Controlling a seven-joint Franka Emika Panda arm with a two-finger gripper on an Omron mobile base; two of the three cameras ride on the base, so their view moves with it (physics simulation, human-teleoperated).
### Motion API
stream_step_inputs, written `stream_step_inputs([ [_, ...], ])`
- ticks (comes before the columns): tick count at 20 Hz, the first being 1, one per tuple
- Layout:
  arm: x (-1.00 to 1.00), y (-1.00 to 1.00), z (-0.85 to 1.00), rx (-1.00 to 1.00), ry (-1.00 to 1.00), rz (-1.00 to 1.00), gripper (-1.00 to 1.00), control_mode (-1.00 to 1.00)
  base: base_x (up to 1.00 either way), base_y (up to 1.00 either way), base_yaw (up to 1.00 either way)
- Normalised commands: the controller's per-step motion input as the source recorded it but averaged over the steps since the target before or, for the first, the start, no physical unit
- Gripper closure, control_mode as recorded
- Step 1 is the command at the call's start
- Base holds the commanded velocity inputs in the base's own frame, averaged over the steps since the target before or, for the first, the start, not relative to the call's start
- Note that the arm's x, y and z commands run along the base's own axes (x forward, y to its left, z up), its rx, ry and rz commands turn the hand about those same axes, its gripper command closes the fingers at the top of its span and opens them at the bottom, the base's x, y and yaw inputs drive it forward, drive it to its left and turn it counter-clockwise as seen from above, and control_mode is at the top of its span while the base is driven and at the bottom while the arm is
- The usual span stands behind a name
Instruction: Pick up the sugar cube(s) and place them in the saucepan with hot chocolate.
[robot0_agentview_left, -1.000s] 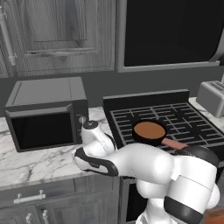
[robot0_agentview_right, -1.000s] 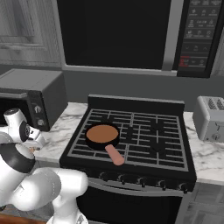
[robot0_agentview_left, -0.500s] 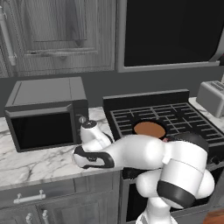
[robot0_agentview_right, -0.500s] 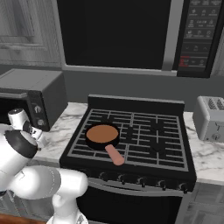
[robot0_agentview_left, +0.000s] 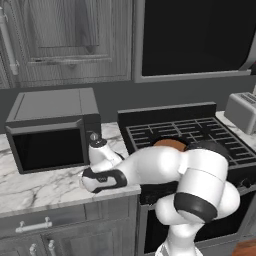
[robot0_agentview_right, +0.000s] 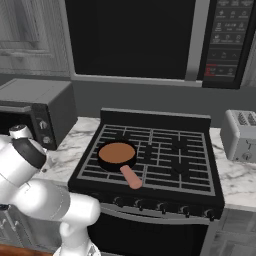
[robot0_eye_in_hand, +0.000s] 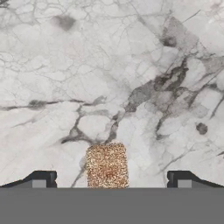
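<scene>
Kitchen counter beside a stove

A black microwave (robot0_agentview_left: 50, 130) sat on marble counter (robot0_eye_in_hand: 109, 65); a toaster (robot0_agentview_right: 241, 135) stood right of the stove (robot0_agentview_right: 165, 155).

The white-and-grey marbled surface (robot0_agentview_left: 35, 187) carries a dark microwave (robot0_agentview_left: 50, 127) at its back, left of the stove. In the hand view, a small orange-tan speckled sugar cube (robot0_eye_in_hand: 107, 165) sits directly on the marble. Right of the stove, a silver toaster (robot0_agentview_right: 241, 135) stands on another stretch of the same surface.
</scene>
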Motion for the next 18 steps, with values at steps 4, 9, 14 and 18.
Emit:
stream_step_inputs([
  [4,0.10,0.00,-0.09,-0.01,0.02,0.00,-1.00,-1.00,0.00,0.00,0.00],
  [9,0.11,0.00,-0.11,-0.01,0.01,0.00,-1.00,-1.00,0.00,0.00,0.00],
  [14,0.02,0.00,-0.13,-0.01,0.00,0.00,-1.00,-1.00,0.00,0.00,0.00],
  [18,0.00,0.00,-0.02,0.00,0.00,0.00,-1.00,-1.00,0.00,0.00,0.00],
])
